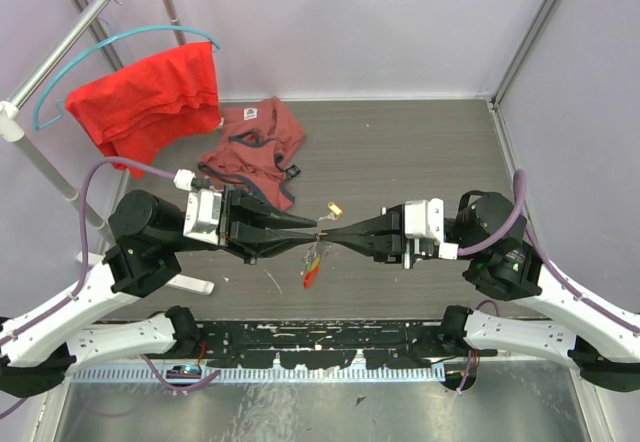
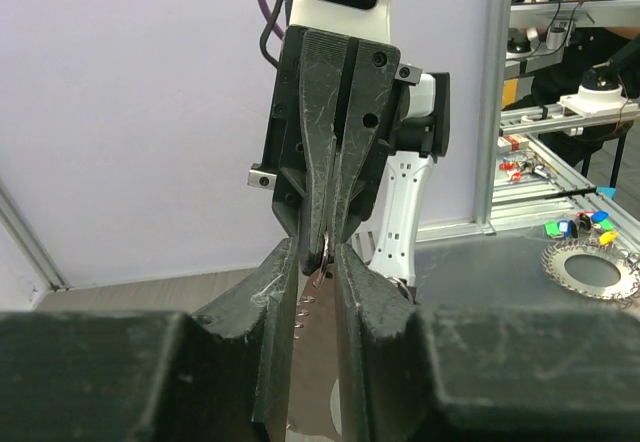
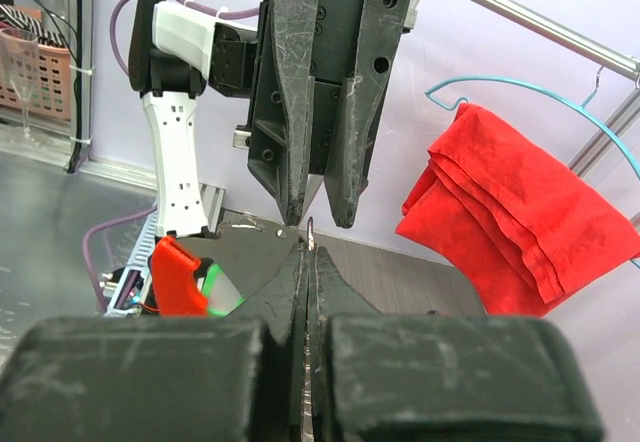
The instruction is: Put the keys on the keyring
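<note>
Over a grey table (image 1: pixel 420 152), two black grippers meet tip to tip. The right gripper (image 1: pixel 328 233) is pressed together on the thin wire of the keyring (image 1: pixel 310 275). Its red tag hangs just below the tips, with a green key head (image 3: pixel 214 288) beside it. The left gripper (image 1: pixel 313 225) faces the keyring with its fingers slightly apart. Just beyond the keyring, a gold-headed key (image 1: pixel 333 208) lies on the table. Farther back and left lies a dull red garment (image 1: pixel 255 147). Farther still, a bright red cloth (image 1: pixel 150 97) hangs on a teal hanger (image 1: pixel 125 40).
</note>
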You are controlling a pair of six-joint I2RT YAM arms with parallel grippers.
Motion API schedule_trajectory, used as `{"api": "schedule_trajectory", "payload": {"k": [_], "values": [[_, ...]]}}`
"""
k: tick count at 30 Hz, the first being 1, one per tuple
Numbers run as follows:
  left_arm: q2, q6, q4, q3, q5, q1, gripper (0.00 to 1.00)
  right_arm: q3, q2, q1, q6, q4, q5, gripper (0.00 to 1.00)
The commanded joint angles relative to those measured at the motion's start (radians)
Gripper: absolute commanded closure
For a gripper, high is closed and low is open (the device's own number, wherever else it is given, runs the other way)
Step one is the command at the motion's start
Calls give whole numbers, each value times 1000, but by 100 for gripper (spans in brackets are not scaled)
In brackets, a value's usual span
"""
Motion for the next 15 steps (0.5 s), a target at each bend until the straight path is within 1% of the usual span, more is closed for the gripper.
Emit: {"api": "schedule_trajectory", "payload": {"k": [1,5,11,15], "values": [[1,4,22,-5,7,-3,73,19,-18,1,12,96,-9,99],[-8,2,16,-13,-10,-4,68,20,-28,1,14,93,-10,99],[-16,-6,16,-23,-26,-3,68,23,-31,0,21,92,-11,99],[-3,-15,20,-18,-14,-3,71,24,-27,1,22,91,-11,99]]}}
